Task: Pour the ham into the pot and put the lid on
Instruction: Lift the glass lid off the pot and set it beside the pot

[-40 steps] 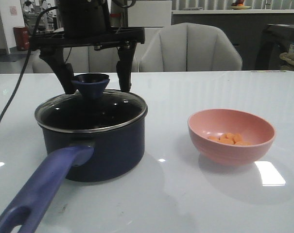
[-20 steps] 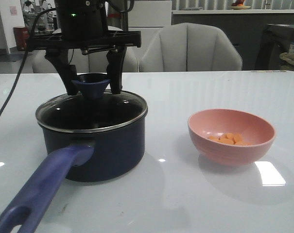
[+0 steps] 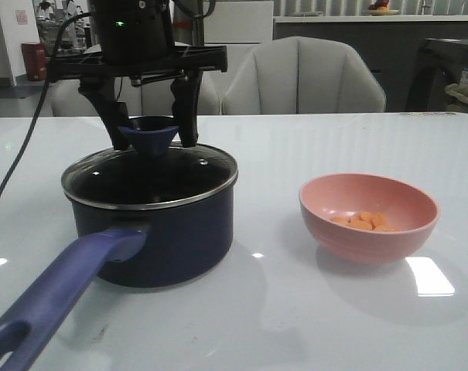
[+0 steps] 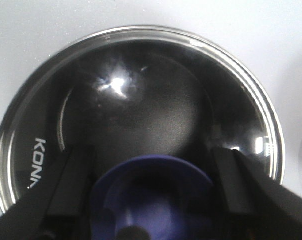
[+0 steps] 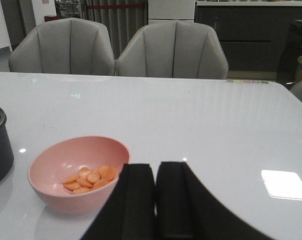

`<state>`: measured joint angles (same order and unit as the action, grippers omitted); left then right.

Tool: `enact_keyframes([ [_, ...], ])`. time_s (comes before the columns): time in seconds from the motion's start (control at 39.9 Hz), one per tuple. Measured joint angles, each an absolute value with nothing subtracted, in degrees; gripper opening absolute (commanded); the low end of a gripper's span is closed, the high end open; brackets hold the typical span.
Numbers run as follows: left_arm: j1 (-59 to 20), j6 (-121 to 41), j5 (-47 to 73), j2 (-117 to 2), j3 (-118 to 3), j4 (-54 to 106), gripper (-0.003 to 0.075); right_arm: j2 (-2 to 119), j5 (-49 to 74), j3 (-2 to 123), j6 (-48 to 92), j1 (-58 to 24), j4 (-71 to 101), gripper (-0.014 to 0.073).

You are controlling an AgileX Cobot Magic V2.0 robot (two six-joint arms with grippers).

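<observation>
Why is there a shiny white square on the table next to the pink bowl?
Front view: a light is glaring off the glossy table, making the square beside the bowl. Right wrist view: the same glare. Left wrist view: a bright spot on the lid.

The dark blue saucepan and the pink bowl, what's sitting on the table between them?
Nothing. In the front view the glossy white table is bare between the dark navy saucepan and the pink bowl, apart from light glare.
</observation>
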<state>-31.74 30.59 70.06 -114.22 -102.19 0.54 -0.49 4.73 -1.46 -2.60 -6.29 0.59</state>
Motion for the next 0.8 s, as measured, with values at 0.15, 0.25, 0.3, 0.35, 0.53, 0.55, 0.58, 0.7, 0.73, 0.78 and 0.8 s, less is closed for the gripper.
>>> enact_keyframes([
  [0.15, -31.7, 30.5, 70.0, -114.1, -102.2, 0.5, 0.0113, -0.5, 4.7, -1.5, -2.6, -6.3, 0.6, 0.0157],
  [0.25, -31.6, 29.9, 69.9, -113.9, -102.2, 0.8, 0.0113, -0.5, 4.7, -1.5, -2.6, -6.3, 0.6, 0.0157],
  [0.3, -31.4, 29.5, 69.8, -113.8, -102.2, 0.8, 0.0113, -0.5, 4.7, -1.5, -2.6, -6.3, 0.6, 0.0157],
  [0.35, -31.1, 29.4, 69.8, -113.5, -102.2, 1.0, 0.0113, -0.5, 4.7, -1.5, -2.6, -6.3, 0.6, 0.0157],
  [0.53, -29.7, 28.3, 70.8, -111.5, -102.0, 1.5, 0.0113, -0.5, 4.7, -1.5, -2.6, -6.3, 0.6, 0.0157],
  [0.55, -29.4, 28.2, 70.9, -111.1, -102.0, 1.5, 0.0113, -0.5, 4.7, -1.5, -2.6, -6.3, 0.6, 0.0157],
  [0.58, -29.1, 27.9, 71.0, -110.7, -102.0, 1.5, 0.0113, -0.5, 4.7, -1.5, -2.6, -6.3, 0.6, 0.0157],
  [0.7, -28.0, 26.2, 71.0, -109.3, -102.0, 1.5, 0.0113, -0.5, 4.7, -1.5, -2.6, -6.3, 0.6, 0.0157],
  [0.73, -27.8, 25.7, 71.0, -109.2, -102.0, 1.5, 0.0113, -0.5, 4.7, -1.5, -2.6, -6.3, 0.6, 0.0157],
  [0.78, -27.2, 24.6, 71.0, -109.0, -102.0, 1.7, 0.0113, -0.5, 4.7, -1.5, -2.6, -6.3, 0.6, 0.0157],
  [0.8, -26.8, 24.0, 71.0, -108.9, -102.0, 1.8, 0.0113, -0.5, 4.7, -1.5, -2.6, -6.3, 0.6, 0.0157],
])
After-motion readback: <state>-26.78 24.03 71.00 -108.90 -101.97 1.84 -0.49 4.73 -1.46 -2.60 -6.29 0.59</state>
